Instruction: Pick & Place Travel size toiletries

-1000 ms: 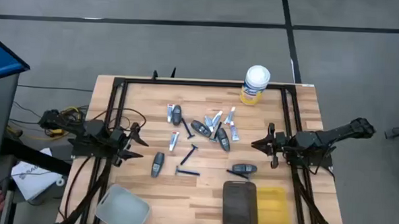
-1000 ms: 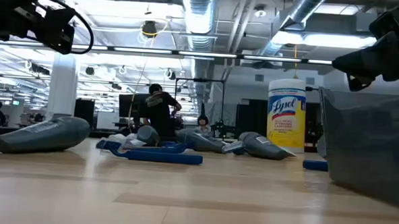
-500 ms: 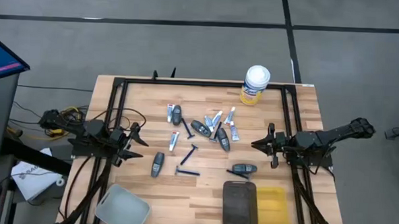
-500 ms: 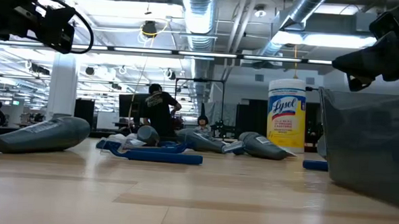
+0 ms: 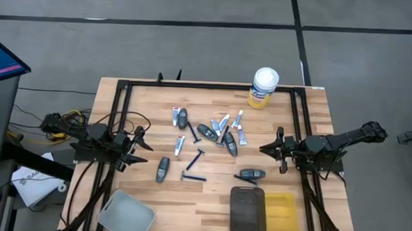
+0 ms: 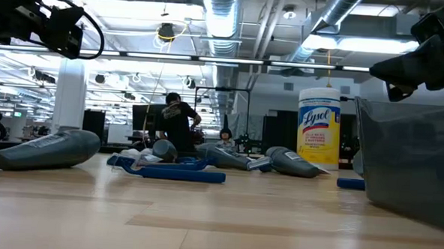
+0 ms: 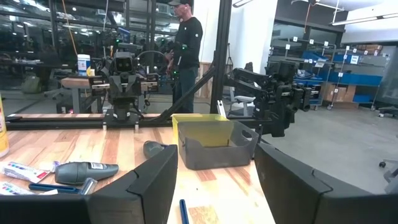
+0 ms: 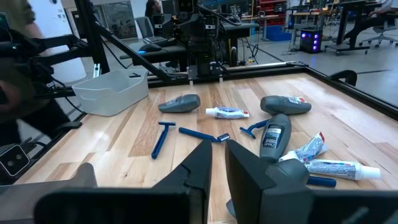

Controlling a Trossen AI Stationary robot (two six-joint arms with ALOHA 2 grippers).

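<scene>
Hovering above the left edge of the desk, at mid-height of the high view, the left end effector holds nothing, its fingers spread wide; the right end effector hangs opposite it at the right edge, empty too, its fingers a narrow gap apart in its own wrist view; between the two, the travel size toiletries lie scattered over the centre of the desk; dark grey oblong pieces rest among them, one toward the lower left of the scatter and another at its lower right, just beside the right end effector; a dark blue razor lies near the middle, with small white tubes clustered toward the upper right; a yellow canister with a white lid stands upright at the upper right of the desk; along the bottom edge sit a dark grey bin touching a yellow bin, and a pale bin at the lower left corner; in the low view a person stands in the room beyond the desk.
</scene>
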